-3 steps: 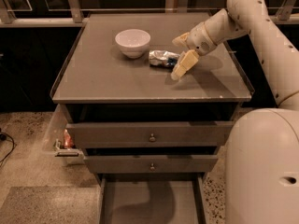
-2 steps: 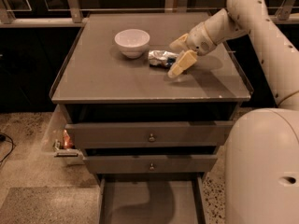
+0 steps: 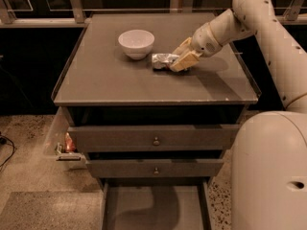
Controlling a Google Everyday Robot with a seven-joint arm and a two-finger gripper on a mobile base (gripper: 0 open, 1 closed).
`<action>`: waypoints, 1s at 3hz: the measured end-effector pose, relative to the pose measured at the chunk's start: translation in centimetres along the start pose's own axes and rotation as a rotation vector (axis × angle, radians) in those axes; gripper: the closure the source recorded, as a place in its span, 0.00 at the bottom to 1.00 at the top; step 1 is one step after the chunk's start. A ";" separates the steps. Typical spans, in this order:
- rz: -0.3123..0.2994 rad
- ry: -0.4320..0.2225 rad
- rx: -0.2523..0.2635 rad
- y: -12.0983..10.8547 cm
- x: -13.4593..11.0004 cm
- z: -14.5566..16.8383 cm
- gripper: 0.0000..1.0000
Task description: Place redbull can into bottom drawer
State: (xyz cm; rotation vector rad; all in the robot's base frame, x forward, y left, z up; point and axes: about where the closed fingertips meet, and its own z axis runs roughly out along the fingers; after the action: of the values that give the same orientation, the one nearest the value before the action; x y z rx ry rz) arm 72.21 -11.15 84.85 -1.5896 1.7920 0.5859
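Observation:
The redbull can (image 3: 162, 60), silver and crinkled, lies on its side on the grey cabinet top (image 3: 105, 80), just right of the white bowl (image 3: 136, 43). My gripper (image 3: 181, 54) reaches in from the right, with one finger on the far side and one on the near side of the can's right end, closing in on it. The can still rests on the top. The bottom drawer (image 3: 144, 210) is pulled open at the foot of the cabinet, and its flat grey floor is bare.
Two upper drawers with small knobs (image 3: 156, 140) (image 3: 156, 170) sit slightly ajar above the bottom drawer. A clear plastic bin (image 3: 64, 145) hangs at the cabinet's left side. My white base (image 3: 268, 176) fills the lower right. A railing runs behind the cabinet.
The gripper has stayed at the can. Its fingers, spread wide before, are closing in on the can's right end.

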 end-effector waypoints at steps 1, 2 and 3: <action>0.000 0.000 0.000 0.0 0.0 0.0 0.89; 0.000 0.000 0.000 0.0 0.0 0.0 1.00; -0.002 -0.005 -0.008 0.2 -0.3 0.3 1.00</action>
State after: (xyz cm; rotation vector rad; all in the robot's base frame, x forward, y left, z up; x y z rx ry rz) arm 72.05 -10.68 84.81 -1.5944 1.7861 0.5959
